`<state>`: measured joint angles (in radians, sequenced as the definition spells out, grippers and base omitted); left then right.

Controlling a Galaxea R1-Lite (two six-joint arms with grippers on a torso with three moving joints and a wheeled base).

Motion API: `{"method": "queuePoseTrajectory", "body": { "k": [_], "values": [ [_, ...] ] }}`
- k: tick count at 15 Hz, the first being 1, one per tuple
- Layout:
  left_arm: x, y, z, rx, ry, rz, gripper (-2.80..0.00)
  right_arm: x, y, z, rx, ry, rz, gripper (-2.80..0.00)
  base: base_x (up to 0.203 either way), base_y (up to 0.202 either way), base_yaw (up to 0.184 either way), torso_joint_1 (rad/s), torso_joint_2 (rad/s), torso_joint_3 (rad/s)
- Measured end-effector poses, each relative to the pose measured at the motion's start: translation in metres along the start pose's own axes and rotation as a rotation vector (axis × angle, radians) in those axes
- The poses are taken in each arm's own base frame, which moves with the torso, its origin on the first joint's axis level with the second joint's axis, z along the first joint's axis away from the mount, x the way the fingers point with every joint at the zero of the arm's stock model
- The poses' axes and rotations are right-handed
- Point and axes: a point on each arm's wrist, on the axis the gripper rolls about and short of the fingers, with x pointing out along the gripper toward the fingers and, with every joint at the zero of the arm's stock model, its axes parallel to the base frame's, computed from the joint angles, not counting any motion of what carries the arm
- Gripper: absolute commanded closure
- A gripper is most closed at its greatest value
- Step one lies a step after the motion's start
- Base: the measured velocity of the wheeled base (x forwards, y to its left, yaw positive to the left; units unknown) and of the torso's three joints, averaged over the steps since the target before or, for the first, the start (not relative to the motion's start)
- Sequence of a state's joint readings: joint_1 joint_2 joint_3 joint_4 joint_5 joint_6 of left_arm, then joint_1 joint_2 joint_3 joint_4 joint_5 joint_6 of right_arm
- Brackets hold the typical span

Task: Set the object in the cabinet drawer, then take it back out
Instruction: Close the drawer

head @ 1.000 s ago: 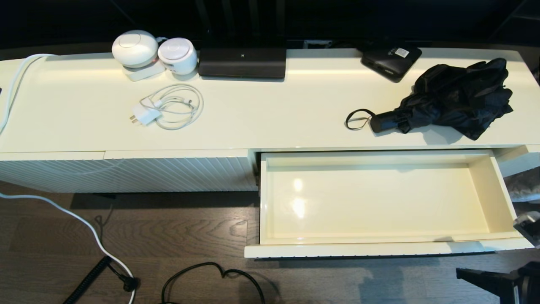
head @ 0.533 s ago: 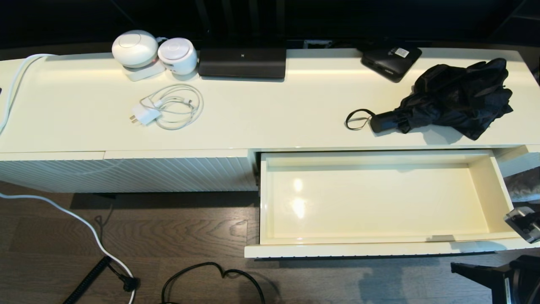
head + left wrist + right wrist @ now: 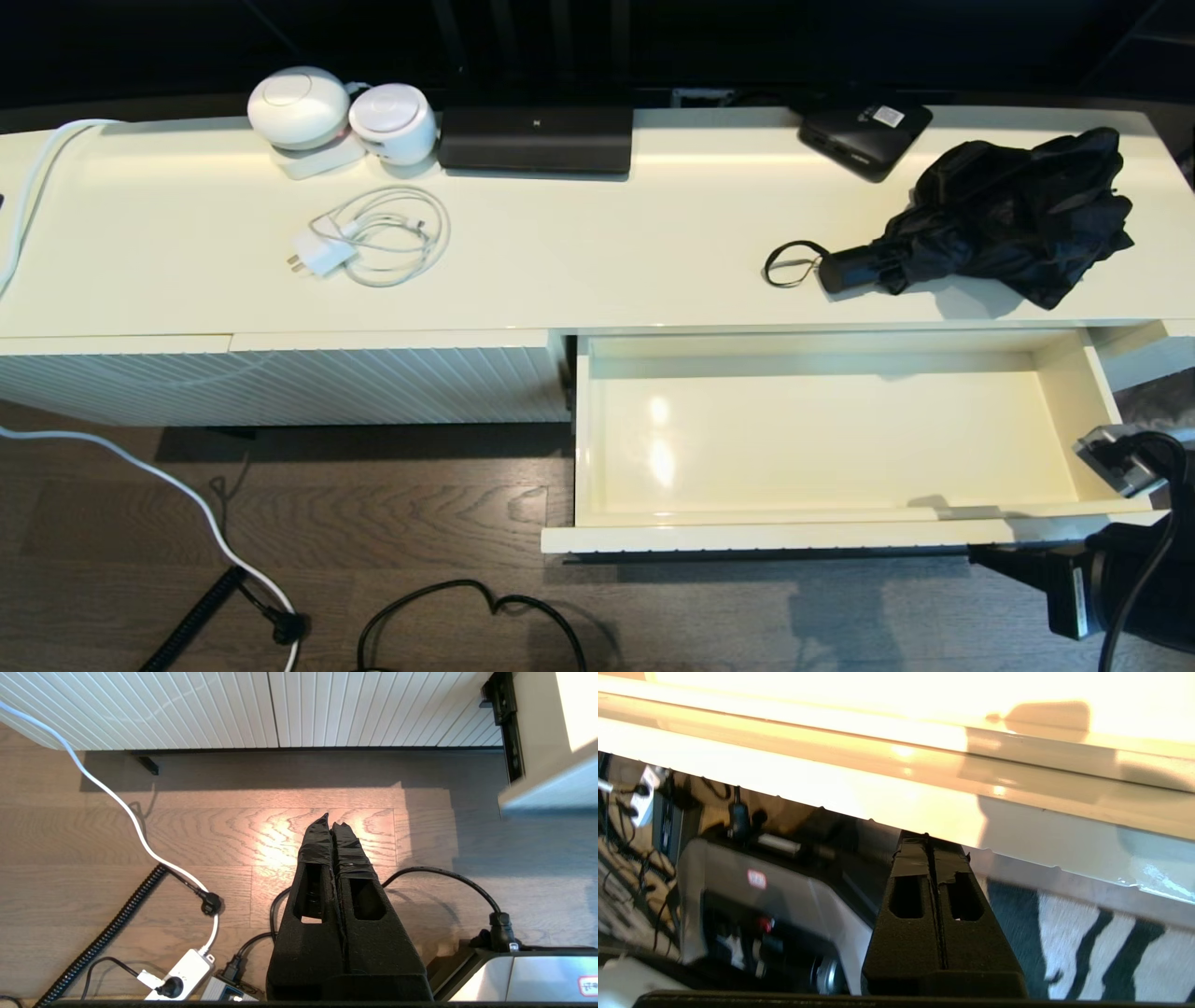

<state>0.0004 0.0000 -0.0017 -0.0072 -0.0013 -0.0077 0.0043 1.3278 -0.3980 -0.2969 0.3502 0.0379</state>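
Two grippers pressed shut, neither holding anything.

Leftmost, the left gripper (image 3: 331,823) hangs over the wooden floor (image 3: 233,830), its fingers closed together, with the ribbed cabinet front (image 3: 280,709) ahead of it. To its right the cabinet drawer (image 3: 1088,411) stands pulled open. The right gripper (image 3: 930,836), fingers also closed on nothing, has its tips just under the drawer's front edge, by the right end. The umbrella (image 3: 1008,219) lies on the cabinet top (image 3: 607,252), well beyond that gripper, behind the drawer.
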Motion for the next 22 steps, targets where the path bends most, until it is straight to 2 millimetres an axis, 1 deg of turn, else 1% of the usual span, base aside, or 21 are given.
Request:
{"method": "queuePoseTrajectory", "body": {
  "k": [3, 9, 16, 22],
  "values": [
    [0.000, 0.000, 0.000, 0.000, 0.000, 0.000, 0.00, 0.005, -0.002, 0.014, -0.008, -0.029, -0.003, 0.00, 0.000, 0.000, 0.000, 0.000, 0.00, 0.000],
    [0.000, 0.000, 0.000, 0.000, 0.000, 0.001, 0.00, 0.017, -0.007, 0.030, -0.001, -0.063, -0.004, 0.00, 0.000, 0.000, 0.000, 0.000, 0.00, 0.000],
    [0.000, 0.000, 0.000, 0.000, 0.000, 0.000, 0.00, 0.032, -0.010, 0.061, -0.005, -0.156, -0.003, 0.00, 0.000, 0.000, 0.000, 0.000, 0.00, 0.000],
    [0.000, 0.000, 0.000, 0.000, 0.000, 0.000, 0.00, 0.035, -0.012, 0.073, -0.016, -0.197, -0.010, 0.00, 0.000, 0.000, 0.000, 0.000, 0.00, 0.000]
  ]
}}
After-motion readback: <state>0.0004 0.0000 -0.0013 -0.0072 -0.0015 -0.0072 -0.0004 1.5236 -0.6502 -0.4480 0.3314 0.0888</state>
